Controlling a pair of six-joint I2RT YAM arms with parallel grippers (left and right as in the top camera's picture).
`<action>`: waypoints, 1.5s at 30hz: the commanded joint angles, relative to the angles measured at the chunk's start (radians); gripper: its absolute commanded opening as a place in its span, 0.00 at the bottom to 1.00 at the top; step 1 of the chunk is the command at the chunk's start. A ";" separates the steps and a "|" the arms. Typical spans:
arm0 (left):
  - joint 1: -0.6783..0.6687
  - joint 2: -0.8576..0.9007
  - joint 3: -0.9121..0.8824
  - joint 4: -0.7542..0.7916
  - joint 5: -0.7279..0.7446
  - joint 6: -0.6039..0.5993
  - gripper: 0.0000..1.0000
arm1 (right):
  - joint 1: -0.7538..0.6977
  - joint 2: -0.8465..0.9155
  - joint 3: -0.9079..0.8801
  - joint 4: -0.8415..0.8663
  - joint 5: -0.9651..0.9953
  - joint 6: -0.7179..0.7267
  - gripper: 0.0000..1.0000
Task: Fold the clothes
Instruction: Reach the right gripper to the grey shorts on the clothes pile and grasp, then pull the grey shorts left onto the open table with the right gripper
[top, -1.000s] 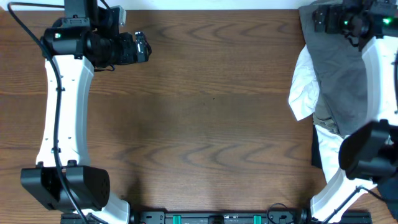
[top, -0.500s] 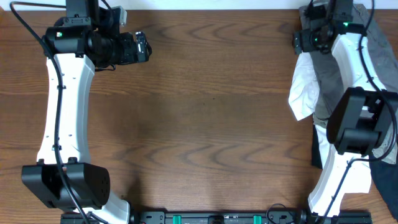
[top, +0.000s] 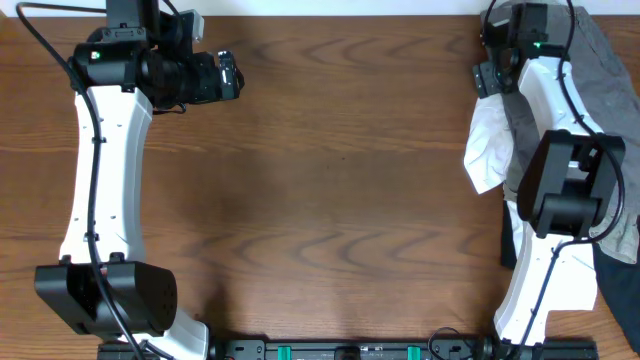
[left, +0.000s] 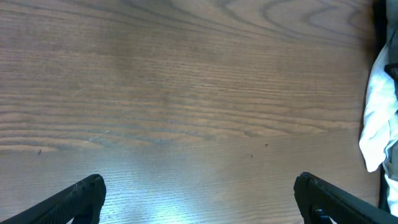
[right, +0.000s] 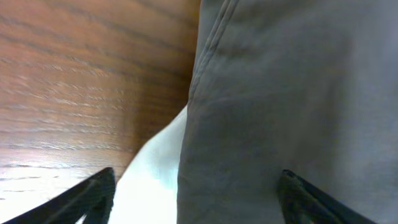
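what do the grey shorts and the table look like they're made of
The grey shorts look like matte woven cloth, maybe cotton: soft creases, a stitched seam. The table is wood or wood-look laminate: brown grain rings, slight sheen; which one is unclear.

place: robot lab workbench | cues: wood-grain table (top: 330, 180), left arm (top: 95, 190) and right arm (top: 550, 95) mounted at edge
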 joint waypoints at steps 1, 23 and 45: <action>-0.010 0.008 0.012 -0.003 0.013 0.002 0.98 | -0.001 0.014 0.018 0.006 0.034 -0.007 0.72; -0.008 0.008 0.013 0.058 0.013 0.003 0.99 | 0.053 -0.189 0.021 -0.019 0.126 0.053 0.01; 0.376 -0.112 0.013 -0.005 0.013 0.006 0.99 | 0.692 -0.268 0.021 0.024 -0.164 0.122 0.02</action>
